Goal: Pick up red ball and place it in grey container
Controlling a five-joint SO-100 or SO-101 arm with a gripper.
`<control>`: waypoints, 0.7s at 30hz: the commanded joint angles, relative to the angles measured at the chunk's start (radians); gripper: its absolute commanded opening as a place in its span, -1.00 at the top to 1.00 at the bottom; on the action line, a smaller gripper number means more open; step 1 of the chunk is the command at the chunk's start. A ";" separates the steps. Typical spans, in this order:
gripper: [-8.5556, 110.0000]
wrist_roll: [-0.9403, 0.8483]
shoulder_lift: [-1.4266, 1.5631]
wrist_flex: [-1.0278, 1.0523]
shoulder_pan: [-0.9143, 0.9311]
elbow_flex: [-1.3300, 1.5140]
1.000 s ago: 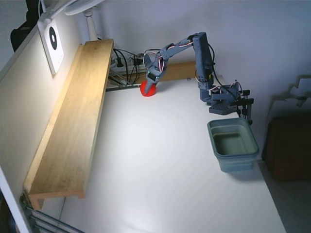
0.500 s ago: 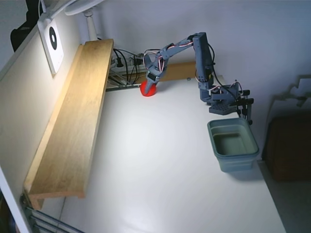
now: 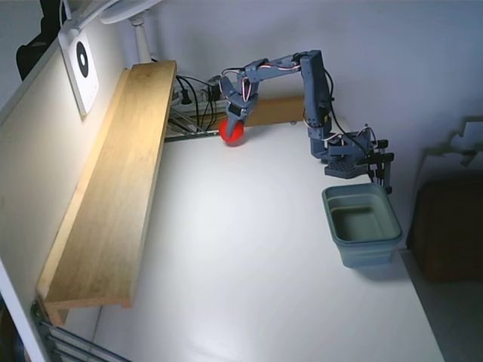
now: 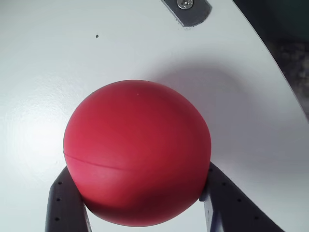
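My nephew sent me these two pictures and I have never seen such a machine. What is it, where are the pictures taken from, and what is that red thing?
It is a small robot arm bolted at the edge of a white table. One picture comes from a fixed camera looking down from high up; the other from a camera on the arm's wrist. Its gripper, two fingers, clamps the red ball, one finger on each side; the ball appears lifted off the table. On the table stands the grey container, empty. A wooden shelf runs along the left in the fixed view.
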 commanded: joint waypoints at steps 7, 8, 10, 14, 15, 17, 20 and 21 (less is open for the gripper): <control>0.47 0.002 0.063 0.204 0.004 -0.230; 0.47 0.002 0.060 0.229 0.004 -0.258; 0.47 0.002 0.055 0.266 0.004 -0.301; 0.47 0.002 0.046 0.310 0.004 -0.353; 0.47 0.002 0.046 0.310 0.004 -0.353; 0.47 0.002 0.046 0.310 0.004 -0.353; 0.47 0.002 0.046 0.310 0.004 -0.353; 0.47 0.002 0.046 0.310 0.004 -0.353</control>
